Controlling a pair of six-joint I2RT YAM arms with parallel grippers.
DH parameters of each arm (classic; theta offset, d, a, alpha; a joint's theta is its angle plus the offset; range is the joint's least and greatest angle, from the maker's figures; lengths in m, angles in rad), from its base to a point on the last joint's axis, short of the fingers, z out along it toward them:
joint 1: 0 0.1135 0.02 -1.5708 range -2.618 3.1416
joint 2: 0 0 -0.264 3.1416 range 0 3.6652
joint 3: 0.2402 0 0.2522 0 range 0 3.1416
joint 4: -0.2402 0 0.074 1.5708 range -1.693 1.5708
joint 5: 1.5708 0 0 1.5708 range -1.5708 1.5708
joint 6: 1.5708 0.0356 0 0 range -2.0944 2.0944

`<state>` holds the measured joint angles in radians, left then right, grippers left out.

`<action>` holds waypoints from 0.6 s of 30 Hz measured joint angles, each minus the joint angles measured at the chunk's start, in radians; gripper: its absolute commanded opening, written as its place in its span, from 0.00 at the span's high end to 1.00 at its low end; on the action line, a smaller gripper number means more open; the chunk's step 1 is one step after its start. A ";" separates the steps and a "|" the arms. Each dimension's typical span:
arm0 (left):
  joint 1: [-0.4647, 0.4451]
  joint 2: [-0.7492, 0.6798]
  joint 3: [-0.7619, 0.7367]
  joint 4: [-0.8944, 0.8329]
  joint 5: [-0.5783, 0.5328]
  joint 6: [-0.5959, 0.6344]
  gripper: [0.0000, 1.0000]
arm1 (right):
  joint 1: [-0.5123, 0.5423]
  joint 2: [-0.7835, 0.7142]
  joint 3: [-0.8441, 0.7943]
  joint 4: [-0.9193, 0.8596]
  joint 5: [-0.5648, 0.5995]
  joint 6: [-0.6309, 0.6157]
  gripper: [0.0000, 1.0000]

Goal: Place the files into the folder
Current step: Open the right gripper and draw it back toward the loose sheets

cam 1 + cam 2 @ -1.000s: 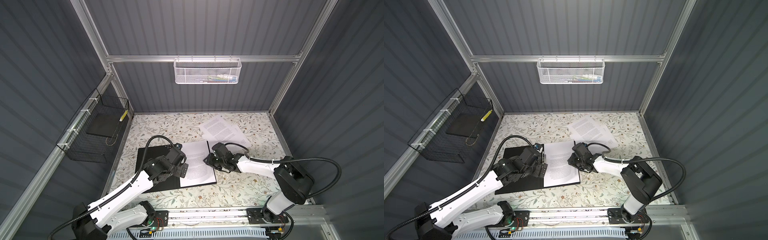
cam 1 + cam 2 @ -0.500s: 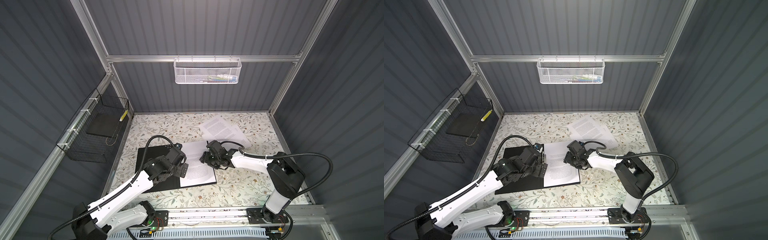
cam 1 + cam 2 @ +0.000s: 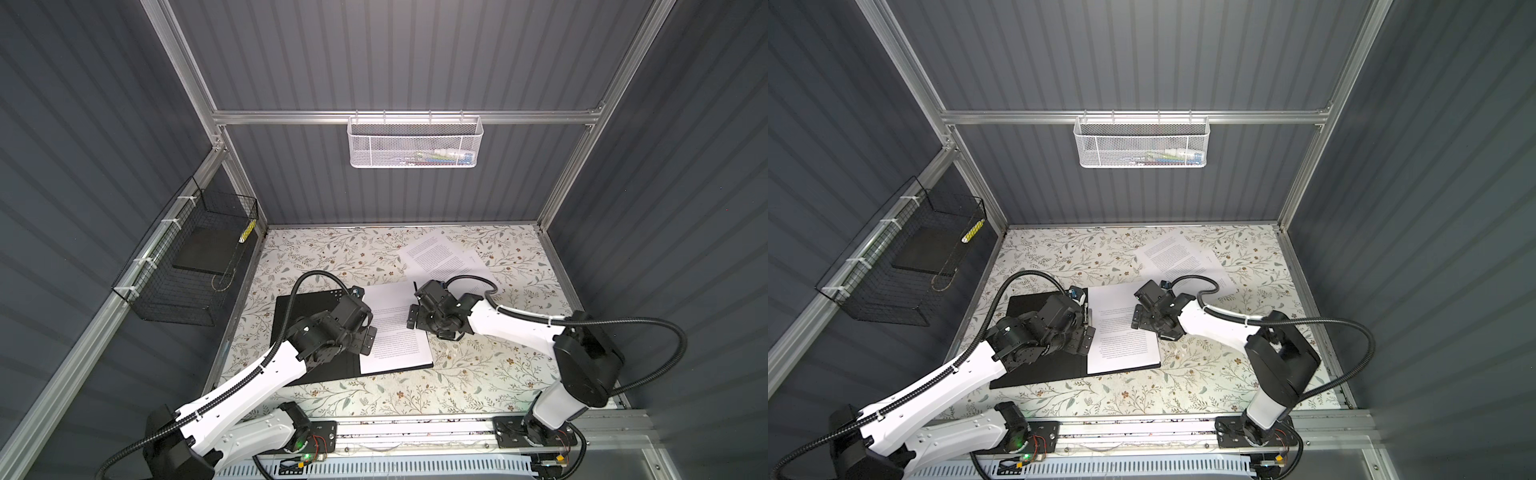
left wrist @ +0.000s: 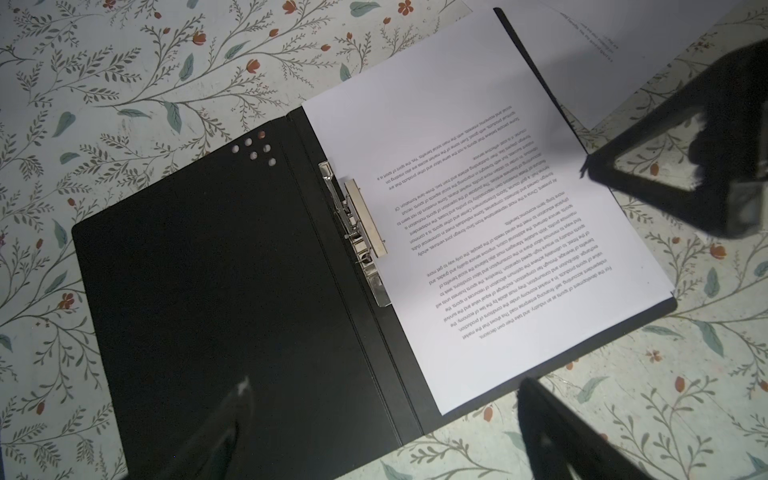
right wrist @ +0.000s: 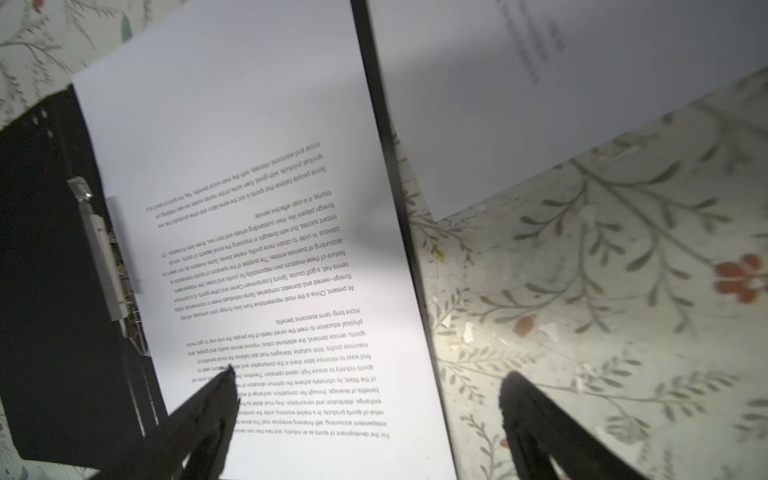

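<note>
Open folder lies beneath both grippers, one sheet in the half nearer the right gripper, whose jaws stand spread and empty astride that sheet's edge. The left gripper gapes empty too (over the spine). Loose sheets wait beyond the right jaws; fetching one likely comes next, needing a flat-edge pinch.

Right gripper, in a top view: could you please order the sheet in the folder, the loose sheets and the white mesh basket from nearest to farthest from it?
1. The sheet in the folder, partly under the right gripper.
2. The loose sheets, just behind it on the table.
3. The white mesh basket, high on the back wall.
</note>
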<state>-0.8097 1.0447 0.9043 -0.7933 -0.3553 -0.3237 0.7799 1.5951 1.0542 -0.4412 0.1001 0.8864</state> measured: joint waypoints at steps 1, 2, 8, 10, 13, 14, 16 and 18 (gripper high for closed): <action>0.000 0.000 0.000 0.002 0.000 0.000 0.00 | -0.031 -0.023 0.002 -0.006 -0.005 -0.032 0.01; 0.000 -0.001 0.000 0.004 0.000 0.000 0.00 | -0.074 -0.036 0.008 -0.015 -0.016 -0.061 0.01; 0.000 0.004 0.000 0.019 0.019 -0.002 0.00 | -0.396 -0.022 0.029 -0.036 -0.068 -0.212 0.01; 0.000 0.023 0.002 0.032 0.036 -0.012 0.00 | -0.482 -0.008 0.032 -0.039 -0.079 -0.243 0.01; 0.000 0.062 0.004 0.058 0.063 -0.033 0.00 | -0.576 0.056 0.081 -0.053 -0.103 -0.276 0.01; 0.000 0.075 0.005 0.066 0.071 -0.040 0.00 | -0.597 0.085 0.103 -0.055 -0.109 -0.283 0.01; 0.000 0.109 0.010 0.088 0.092 -0.055 0.00 | -0.634 0.150 0.151 -0.053 -0.129 -0.294 0.01; 0.000 0.143 0.022 0.103 0.108 -0.066 0.00 | -0.658 0.198 0.178 -0.044 -0.151 -0.301 0.01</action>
<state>-0.8097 1.1873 0.9260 -0.6903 -0.2474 -0.3897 0.1219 1.7935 1.2320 -0.4854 -0.0505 0.5858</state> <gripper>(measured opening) 0.997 0.989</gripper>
